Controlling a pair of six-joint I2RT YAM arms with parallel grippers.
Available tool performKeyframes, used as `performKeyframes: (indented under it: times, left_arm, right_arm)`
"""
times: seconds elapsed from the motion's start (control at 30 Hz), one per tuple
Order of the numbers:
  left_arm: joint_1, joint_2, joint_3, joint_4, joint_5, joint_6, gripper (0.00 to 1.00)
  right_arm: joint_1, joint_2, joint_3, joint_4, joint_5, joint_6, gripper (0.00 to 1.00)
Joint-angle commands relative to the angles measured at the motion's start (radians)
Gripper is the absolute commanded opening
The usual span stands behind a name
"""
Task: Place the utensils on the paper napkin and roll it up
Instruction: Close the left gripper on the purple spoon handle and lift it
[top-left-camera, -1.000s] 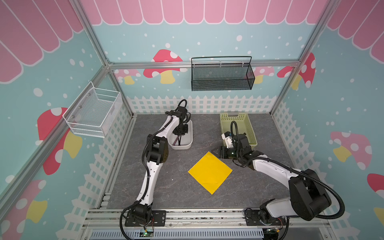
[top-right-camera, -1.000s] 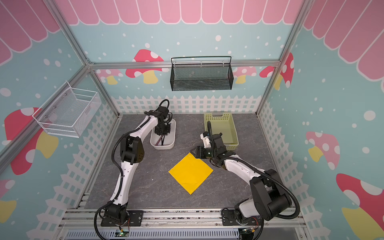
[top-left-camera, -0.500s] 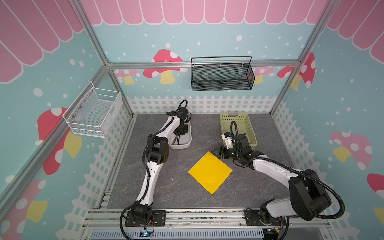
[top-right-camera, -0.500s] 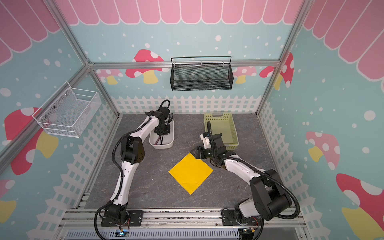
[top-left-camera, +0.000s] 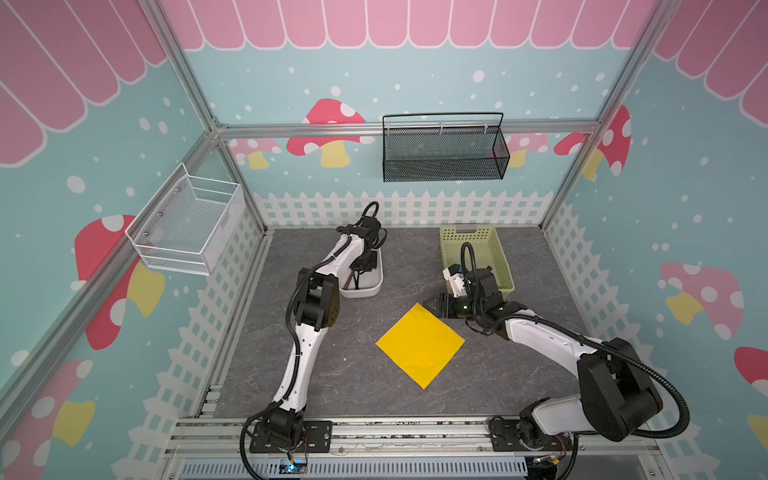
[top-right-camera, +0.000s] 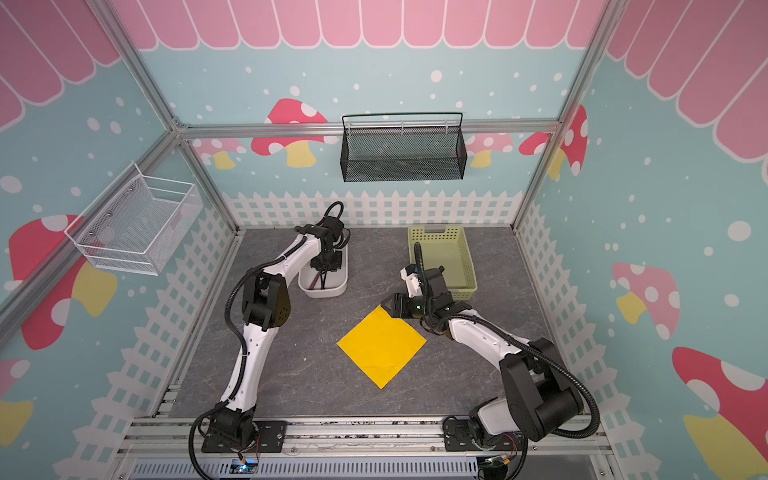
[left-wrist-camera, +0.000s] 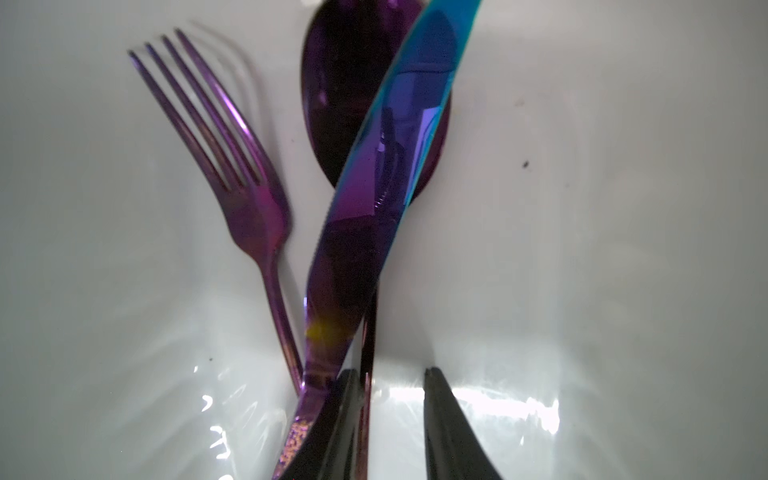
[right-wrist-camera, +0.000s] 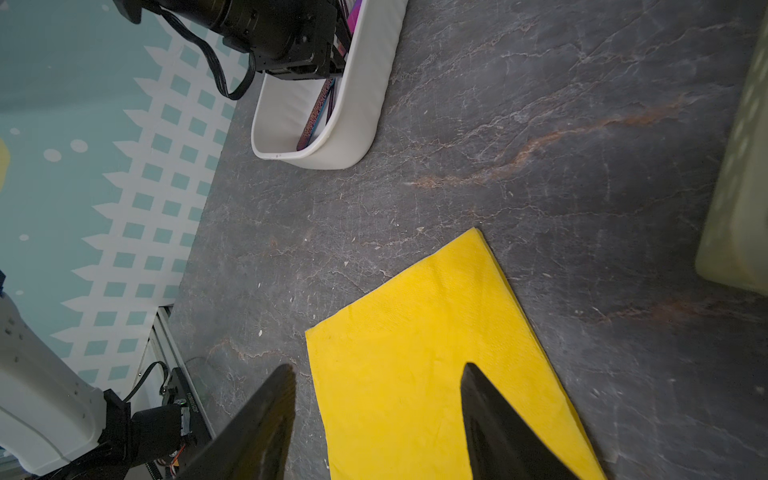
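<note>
The utensils lie in a white tray (left-wrist-camera: 582, 249): a purple fork (left-wrist-camera: 249, 199), a dark spoon (left-wrist-camera: 332, 104) and a violet-blue knife (left-wrist-camera: 374, 199) crossing over the spoon. My left gripper (left-wrist-camera: 390, 370) is down in that tray (top-left-camera: 365, 291), open. The spoon's thin handle runs beside one finger, and bare tray shows in the gap. The yellow paper napkin (top-left-camera: 419, 345) lies flat mid-table, seen in both top views. My right gripper (right-wrist-camera: 378, 366) hovers open over the napkin's (right-wrist-camera: 415, 353) far corner, holding nothing.
A pale green basket (top-left-camera: 498, 266) stands behind my right arm, close to its wrist. A black mesh basket (top-left-camera: 442, 153) hangs on the back wall and a white wire basket (top-left-camera: 187, 224) on the left wall. The dark stone tabletop (top-left-camera: 365, 374) surrounds the napkin.
My left gripper stays down in the white tray and its jaws have spread a little. The right arm and the napkin have not moved.
</note>
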Motion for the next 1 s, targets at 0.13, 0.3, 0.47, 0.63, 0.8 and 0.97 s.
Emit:
performKeyframes:
  times: [0.13, 0.3, 0.47, 0.63, 0.8, 0.97]
  left_arm:
    - [0.019, 0.027, -0.037, -0.015, 0.097, -0.02, 0.22]
    - [0.019, 0.032, -0.036, -0.014, 0.104, -0.01, 0.15]
    - [0.019, 0.047, -0.01, -0.015, 0.084, -0.003, 0.12]
    - [0.019, 0.066, 0.006, -0.016, 0.082, -0.009, 0.19]
    - [0.019, 0.075, 0.0, -0.015, 0.085, -0.007, 0.12]
    - [0.019, 0.054, 0.002, -0.015, 0.084, -0.003, 0.06]
  right_arm:
    - [-0.006, -0.003, 0.008, -0.014, 0.007, -0.017, 0.65]
    - [-0.006, -0.001, 0.008, -0.014, 0.008, -0.017, 0.65]
    - [-0.004, 0.0, 0.009, -0.014, 0.008, -0.015, 0.65]
    - [-0.005, 0.002, 0.012, -0.014, 0.009, -0.015, 0.65]
    - [-0.005, 0.003, 0.015, -0.016, 0.009, -0.014, 0.65]
    - [-0.005, 0.005, 0.028, -0.023, 0.008, -0.016, 0.65]
